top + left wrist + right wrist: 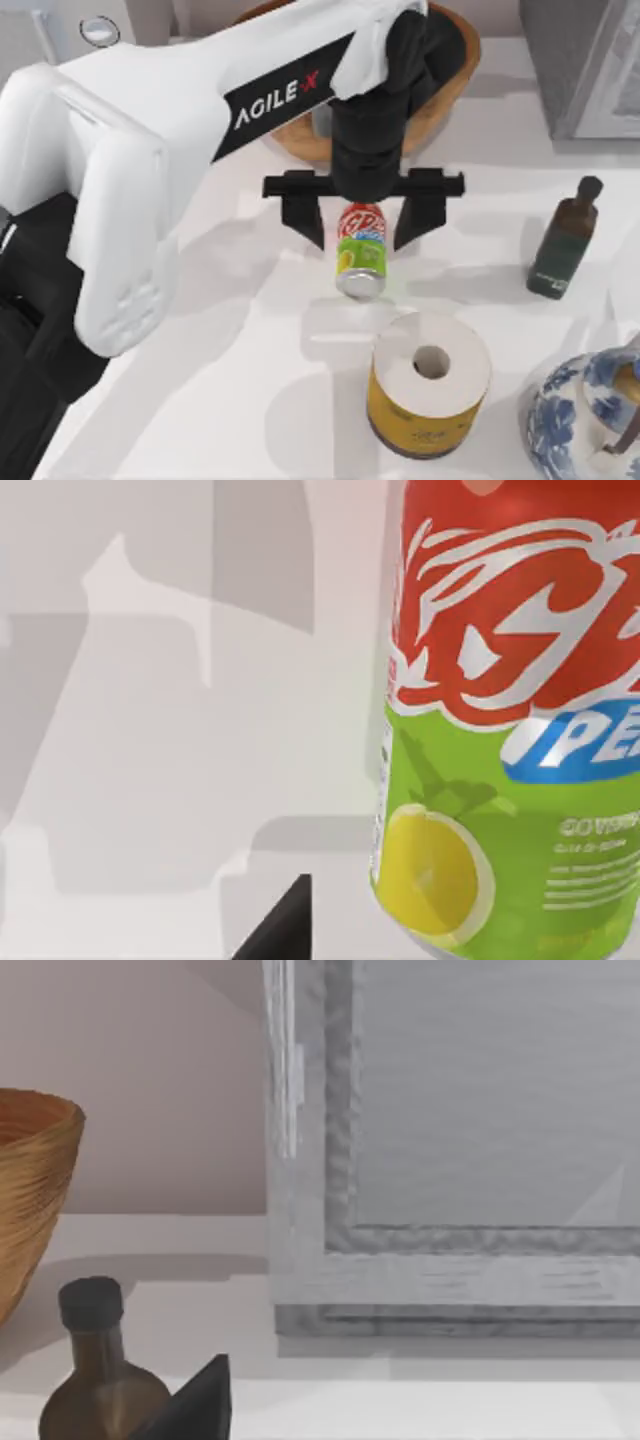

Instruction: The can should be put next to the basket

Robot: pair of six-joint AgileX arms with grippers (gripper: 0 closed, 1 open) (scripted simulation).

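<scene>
The can (pixel 361 250), red and lime green, looks to lie on the white table with its silver end toward the front edge. My left gripper (pixel 362 225) hangs over its red half, open, one black finger on each side and clear of it. The left wrist view has the can (pixel 510 730) close up beside one fingertip (pixel 280 925). The brown wicker basket (pixel 455 85) stands just behind the gripper, partly hidden by the left arm; its rim (pixel 30 1190) appears in the right wrist view. My right gripper (pixel 195 1405) is parked at the right, near the bottle.
A yellow-wrapped paper roll (pixel 430 385) stands just in front of the can. A dark green bottle (pixel 565 245) is to the right, and a blue-and-white ceramic pot (pixel 580 410) at the front right corner. A grey framed cabinet (pixel 590 70) is at the back right.
</scene>
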